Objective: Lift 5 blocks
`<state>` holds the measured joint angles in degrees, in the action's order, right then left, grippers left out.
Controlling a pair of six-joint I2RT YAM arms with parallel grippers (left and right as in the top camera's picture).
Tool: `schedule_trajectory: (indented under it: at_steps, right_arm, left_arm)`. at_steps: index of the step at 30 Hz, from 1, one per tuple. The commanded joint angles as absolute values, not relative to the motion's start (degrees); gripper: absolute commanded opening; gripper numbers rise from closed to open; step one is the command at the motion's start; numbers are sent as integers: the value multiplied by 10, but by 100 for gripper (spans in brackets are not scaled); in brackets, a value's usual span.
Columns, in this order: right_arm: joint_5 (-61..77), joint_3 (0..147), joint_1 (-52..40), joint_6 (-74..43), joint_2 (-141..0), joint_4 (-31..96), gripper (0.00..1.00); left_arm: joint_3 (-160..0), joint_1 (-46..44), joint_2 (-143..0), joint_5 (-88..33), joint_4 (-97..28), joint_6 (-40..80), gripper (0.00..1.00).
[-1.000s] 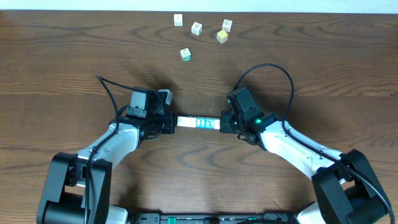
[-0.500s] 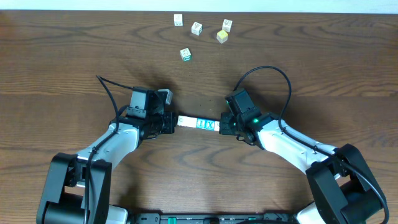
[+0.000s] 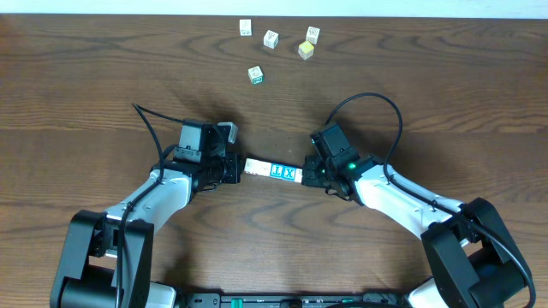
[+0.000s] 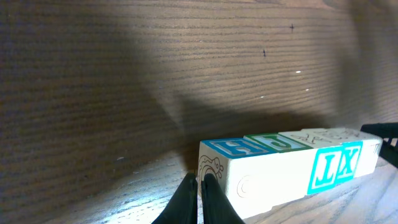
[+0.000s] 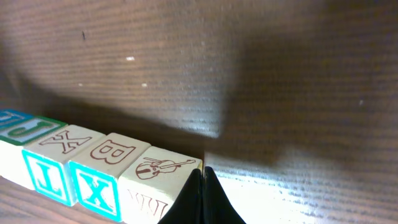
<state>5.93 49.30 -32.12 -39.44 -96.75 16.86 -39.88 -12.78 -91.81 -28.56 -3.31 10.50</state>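
site: dark wood-grain surface (image 3: 86,77); two arms reach in from the near edge toward the middle.
row of blocks (image 3: 274,169): pale cubes set end to end in one straight line at mid-surface, between the two arms. Across the wrist views the tops read H, J, X, B and a violin picture, so I count five.
left end effector (image 4: 198,182): fingers together, nothing between them. The joined tips butt against the end face of the H block (image 4: 233,147).
right end effector (image 5: 202,179): fingers likewise together and empty. The tips sit against the outer face of the violin block (image 5: 158,169).
why held so (judged): the row looks too long for either jaw span, so closed fingers serve as pushers. Squeezing inward from both ends locks the cubes by friction into one bar.
why in line (judged): faces sit flush, so the push runs straight through all five. A kink would let the middle buckle out.
height: cannot tell whether the row rests on the surface or is just clear of it.
loose blocks (image 3: 271,38): five more scattered near the far edge, well apart from the row, nothing touching them.
stage (judged): clamp set; the right arm is lowering its end of the row while the left holds still.
risk (judged): uneven movement of the arms, or slack in the squeeze, drops the middle cubes.
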Motion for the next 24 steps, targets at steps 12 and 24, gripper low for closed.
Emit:
schedule_trajectory:
  at_steps: [12,24]
  right_arm:
    - [108,503,-354,-399,-967,191,1]
    - [108,503,-353,-385,-967,180,1]
  left_arm:
    - [-413,-152,-905,-379,-27,108,7]
    - [-413,-152,-905,-357,-55,101,7]
